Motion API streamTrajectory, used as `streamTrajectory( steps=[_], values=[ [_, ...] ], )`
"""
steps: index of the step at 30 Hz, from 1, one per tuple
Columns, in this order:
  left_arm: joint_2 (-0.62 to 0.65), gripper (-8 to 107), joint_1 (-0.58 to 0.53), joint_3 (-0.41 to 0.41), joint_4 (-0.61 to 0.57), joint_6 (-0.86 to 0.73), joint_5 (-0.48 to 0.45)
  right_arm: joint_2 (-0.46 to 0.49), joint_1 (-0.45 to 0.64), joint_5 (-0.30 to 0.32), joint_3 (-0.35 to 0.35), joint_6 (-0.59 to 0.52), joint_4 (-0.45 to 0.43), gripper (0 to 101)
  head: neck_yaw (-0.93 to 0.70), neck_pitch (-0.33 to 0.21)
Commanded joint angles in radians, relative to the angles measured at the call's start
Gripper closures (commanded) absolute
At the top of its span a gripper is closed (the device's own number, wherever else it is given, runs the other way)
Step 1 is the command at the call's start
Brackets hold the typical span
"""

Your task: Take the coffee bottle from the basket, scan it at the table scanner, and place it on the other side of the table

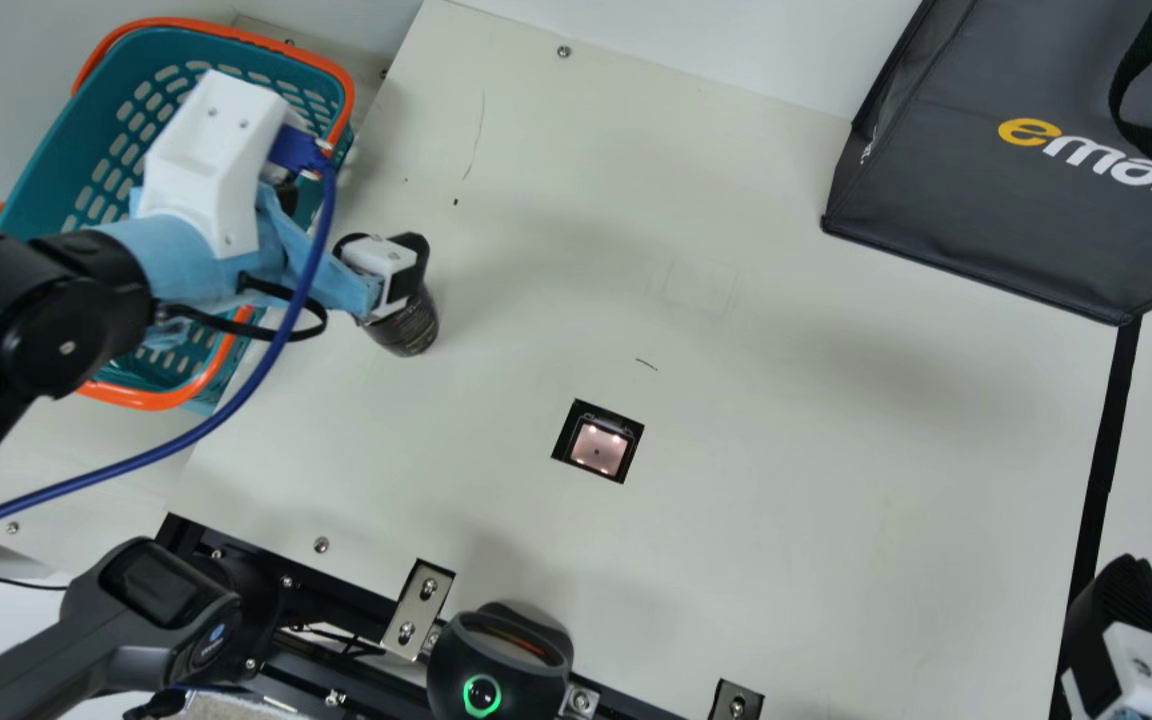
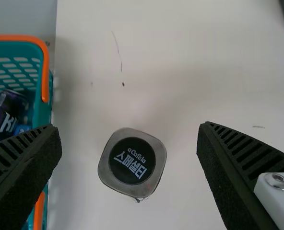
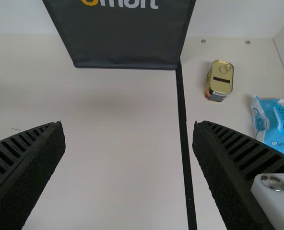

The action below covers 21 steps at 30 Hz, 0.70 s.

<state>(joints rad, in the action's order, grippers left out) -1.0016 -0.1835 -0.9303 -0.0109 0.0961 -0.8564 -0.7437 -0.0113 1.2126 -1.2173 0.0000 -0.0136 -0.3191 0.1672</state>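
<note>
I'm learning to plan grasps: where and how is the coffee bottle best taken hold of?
I'd grip opposite sides of its body, coming from above with the left gripper: the coffee bottle stands on end, its rounded-square end up between the open fingers.

You're at a mock shop checkout, seemingly set up in a lab or workshop; you can't tell which. For the shop side, you have a shopping basket [image 1: 326,66], a lit scanner window [image 1: 598,446] set into the surface [image 1: 836,520], a dark carrier bag [image 1: 936,190] and a packaged tin [image 3: 219,81]. You can read the rig side from the bolted metal bracket [image 1: 418,608] and exposed black rails [image 1: 336,597].
</note>
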Motion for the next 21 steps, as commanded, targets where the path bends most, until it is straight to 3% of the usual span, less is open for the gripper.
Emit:
streamTrajectory(
  steps=[1,12,21],
  values=[
    [0.027,9,0.011,-0.002,-0.015,-0.011,0.005,0.0,0.0,0.0,0.0,0.0,0.0,6,-0.002,-0.029],
    [0.166,9,0.078,0.007,-0.132,-0.087,0.003,0.0,0.0,0.0,0.0,0.0,0.0,6,-0.002,-0.029],
    [0.227,9,0.13,0.035,-0.191,-0.144,-0.009,0.0,0.0,0.0,0.0,0.0,0.0,6,0.207,-0.029]
  ],
)
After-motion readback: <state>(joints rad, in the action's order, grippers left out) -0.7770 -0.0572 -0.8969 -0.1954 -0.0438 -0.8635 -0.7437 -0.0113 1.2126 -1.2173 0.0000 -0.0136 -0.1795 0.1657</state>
